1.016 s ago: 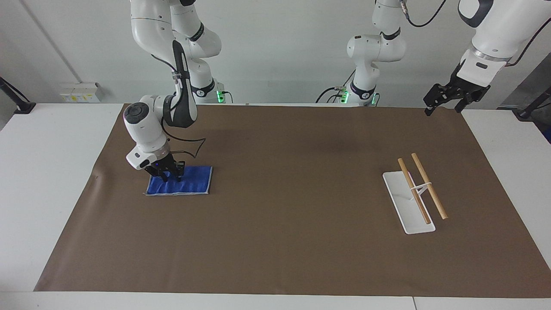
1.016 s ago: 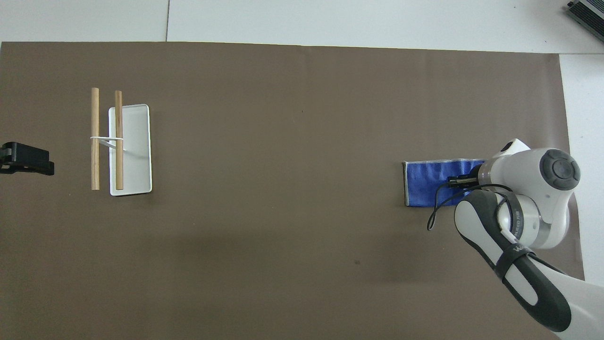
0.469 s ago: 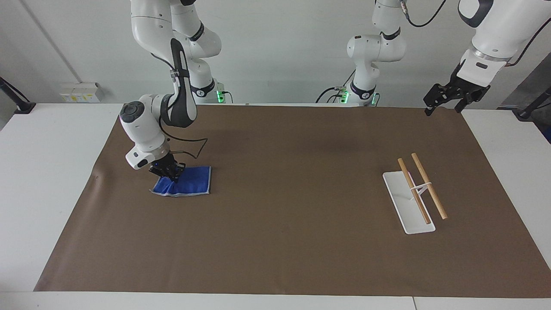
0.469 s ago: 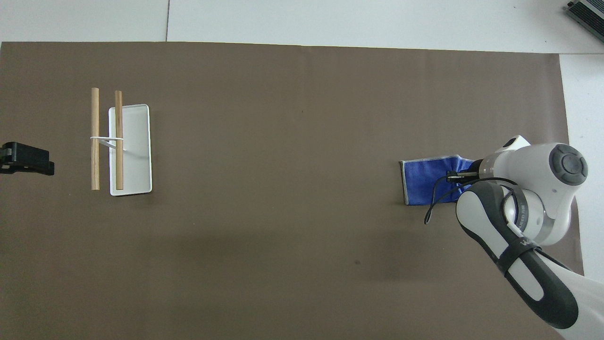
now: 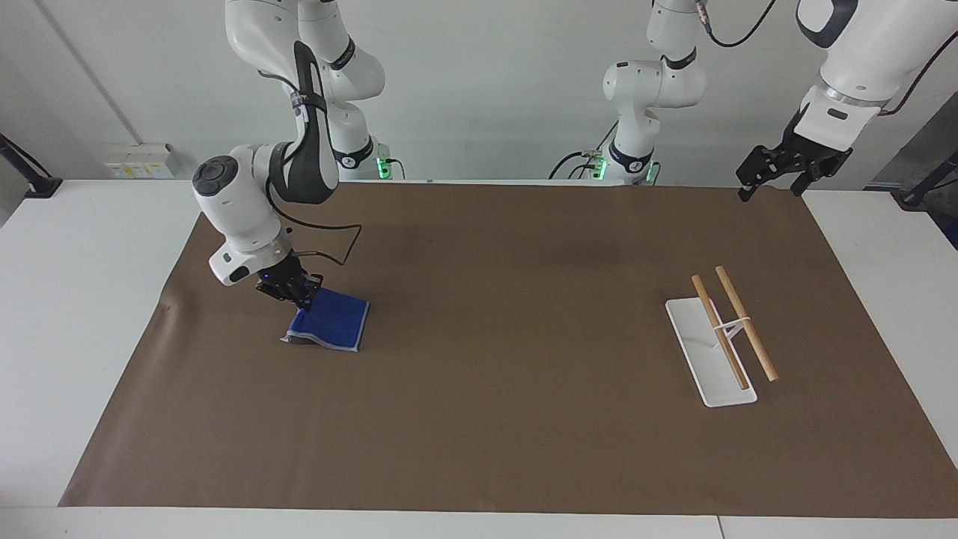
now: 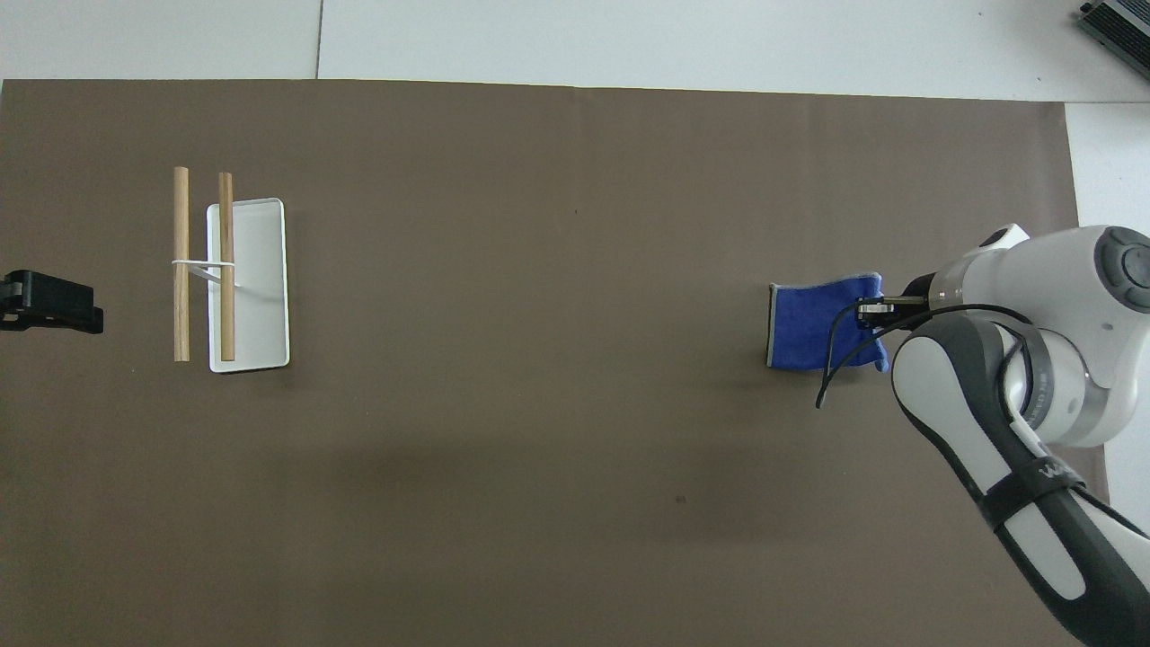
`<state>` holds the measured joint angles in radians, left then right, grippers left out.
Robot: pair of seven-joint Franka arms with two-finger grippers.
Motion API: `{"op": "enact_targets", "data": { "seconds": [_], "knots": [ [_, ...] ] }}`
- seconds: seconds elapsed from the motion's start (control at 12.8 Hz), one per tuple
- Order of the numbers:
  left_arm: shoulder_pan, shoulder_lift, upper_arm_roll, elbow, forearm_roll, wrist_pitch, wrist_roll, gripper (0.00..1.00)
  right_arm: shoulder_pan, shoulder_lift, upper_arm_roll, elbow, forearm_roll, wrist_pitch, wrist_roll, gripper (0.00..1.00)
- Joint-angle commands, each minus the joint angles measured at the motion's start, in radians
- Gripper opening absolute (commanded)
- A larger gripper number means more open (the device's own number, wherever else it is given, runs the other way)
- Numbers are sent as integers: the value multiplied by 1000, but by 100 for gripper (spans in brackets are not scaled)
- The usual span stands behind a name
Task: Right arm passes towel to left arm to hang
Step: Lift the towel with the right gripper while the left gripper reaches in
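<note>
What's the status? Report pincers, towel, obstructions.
Right pincer shut on towel, one edge lifted, the rest on the mat. Left pincer waits in the air at its own end, over the mat's side edge. Rack untouched; nothing between.

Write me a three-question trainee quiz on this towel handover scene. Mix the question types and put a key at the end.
1. True or false: the right tool has the towel completely clear of the mat.
2. Which end of the table holds the rack?
A. the right arm's end
B. the left arm's end
C. the middle
3. Fill in: the left tool waits up in the air over the mat's ____ at its own end.

Key:
1. False. One edge is pinched and raised; the towel's lower edge looks to rest on the mat.
2. B
3. side edge
</note>
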<state>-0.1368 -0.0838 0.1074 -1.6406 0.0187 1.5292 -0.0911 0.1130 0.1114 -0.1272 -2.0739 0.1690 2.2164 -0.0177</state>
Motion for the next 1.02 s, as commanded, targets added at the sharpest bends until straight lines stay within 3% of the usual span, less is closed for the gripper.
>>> {"op": "enact_targets", "data": {
  "seconds": [0.0,0.39,0.94],
  "knots": [
    [3,-16,0,-13,6,-12,-9,100,-6,-16,20,102,81,-137,60,0],
    [3,-16,0,-13,6,-12,-9,100,-6,-55,27,186,307,-264,189,0],
    [-35,-31,-15,-30,4,-49,-13,100,-6,-62,132,195,792,-187,548,0]
  ]
}}
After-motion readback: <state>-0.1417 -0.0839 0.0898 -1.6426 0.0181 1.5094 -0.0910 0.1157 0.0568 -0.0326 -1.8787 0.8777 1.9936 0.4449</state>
